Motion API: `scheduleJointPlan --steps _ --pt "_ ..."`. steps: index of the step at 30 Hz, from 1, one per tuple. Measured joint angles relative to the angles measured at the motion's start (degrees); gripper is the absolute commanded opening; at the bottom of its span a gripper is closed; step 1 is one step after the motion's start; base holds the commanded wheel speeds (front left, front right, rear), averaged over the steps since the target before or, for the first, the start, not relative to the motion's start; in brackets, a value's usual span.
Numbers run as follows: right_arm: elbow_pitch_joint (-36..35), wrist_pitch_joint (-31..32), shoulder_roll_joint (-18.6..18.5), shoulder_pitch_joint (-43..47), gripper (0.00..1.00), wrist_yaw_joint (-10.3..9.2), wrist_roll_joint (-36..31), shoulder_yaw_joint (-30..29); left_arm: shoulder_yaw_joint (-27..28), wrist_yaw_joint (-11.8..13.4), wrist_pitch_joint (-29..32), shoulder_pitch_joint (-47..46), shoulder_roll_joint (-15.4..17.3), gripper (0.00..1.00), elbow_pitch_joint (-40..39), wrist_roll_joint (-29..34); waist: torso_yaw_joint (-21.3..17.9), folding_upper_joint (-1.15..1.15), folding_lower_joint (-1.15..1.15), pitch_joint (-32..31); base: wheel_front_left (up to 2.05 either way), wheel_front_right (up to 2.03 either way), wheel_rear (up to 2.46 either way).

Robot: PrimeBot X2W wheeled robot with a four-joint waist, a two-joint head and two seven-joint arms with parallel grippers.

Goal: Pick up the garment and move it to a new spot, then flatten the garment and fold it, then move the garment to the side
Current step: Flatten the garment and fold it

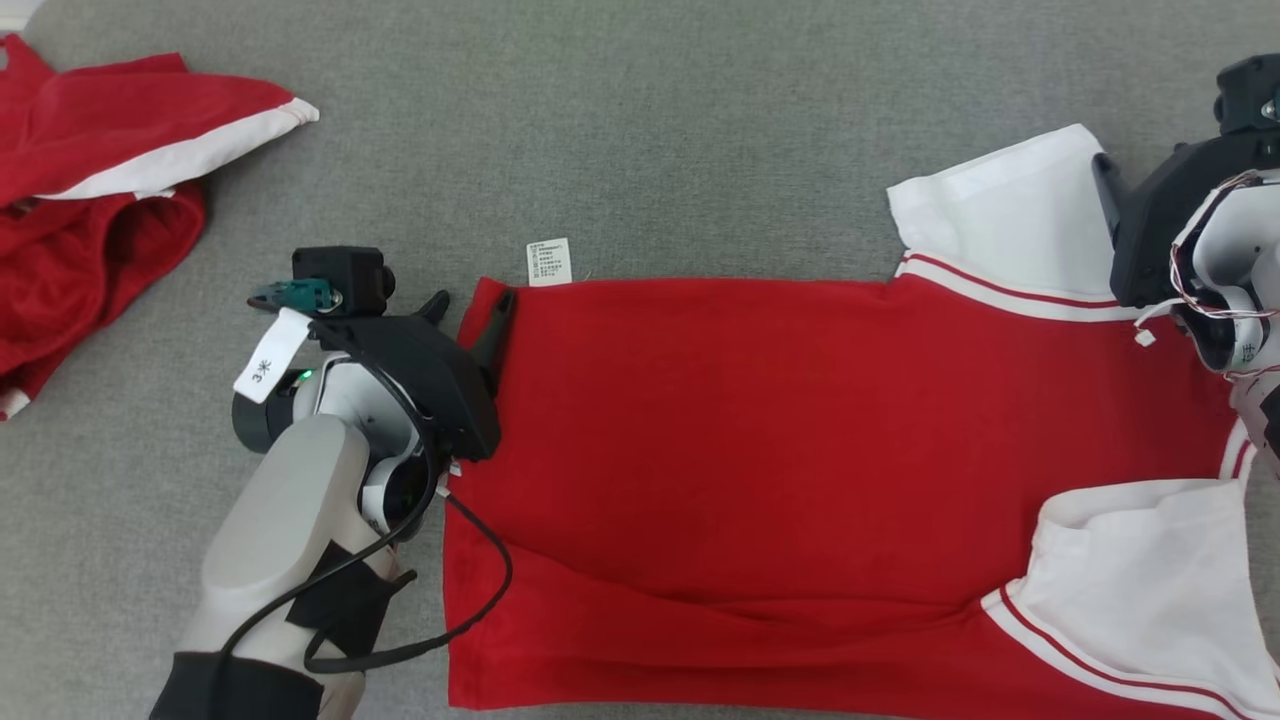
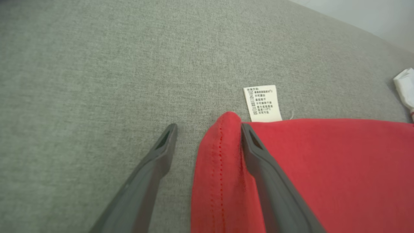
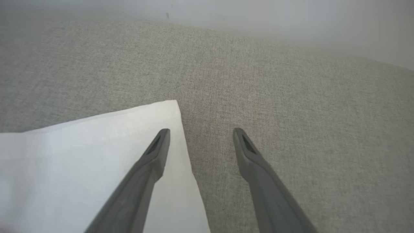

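Shirt (image 1: 800, 430) lies flat on the grey bench (image 1: 650, 130), its length running left to right, so the left gripper (image 2: 208, 127) has the hem corner (image 2: 226, 118) between its open jaws and the right gripper (image 3: 201, 132), also open, stands astride the edge of the white sleeve (image 3: 97, 155) at the other end.

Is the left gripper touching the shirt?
Touching. In the left wrist view, one finger of the left gripper presses on the shirt, which bunches up against it; the jaws are open.
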Motion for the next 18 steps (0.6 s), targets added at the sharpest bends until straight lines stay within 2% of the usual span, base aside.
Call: scheduleJointPlan --steps 12,13,14,15,18 --pt "4.57 -0.01 0.92 -5.09 1.0 1.01 -2.48 2.2 -1.71 -1.05 -0.68 -3.71 -0.49 1.0 1.88 -1.87 1.73 -0.01 0.0 2.9 0.0 0.0 0.0" --pt "4.86 0.01 1.07 -5.65 0.0 1.1 -2.71 2.57 -1.81 -1.08 -0.69 -4.19 -0.51 0.72 2.09 -1.98 1.81 -0.01 -0.01 3.17 0.0 0.0 0.0" --pt "5.25 -0.04 1.15 -6.03 0.0 1.54 -3.14 2.91 -1.86 -1.08 -0.97 -4.51 -0.52 0.27 2.41 -2.13 1.87 -0.01 -0.01 3.4 0.0 0.0 0.0" --pt "5.71 -0.25 1.3 -6.33 0.0 1.71 -3.24 2.94 -1.9 -1.1 -1.12 -4.67 -0.46 0.0 2.82 -2.4 1.93 -0.01 0.0 3.57 0.0 0.0 0.0" --pt "6.49 -0.69 1.78 -6.74 0.0 2.01 -3.41 3.09 -2.14 -1.09 -1.18 -5.26 0.22 0.0 3.96 -3.12 2.01 -0.01 0.0 3.69 0.0 0.0 0.0"
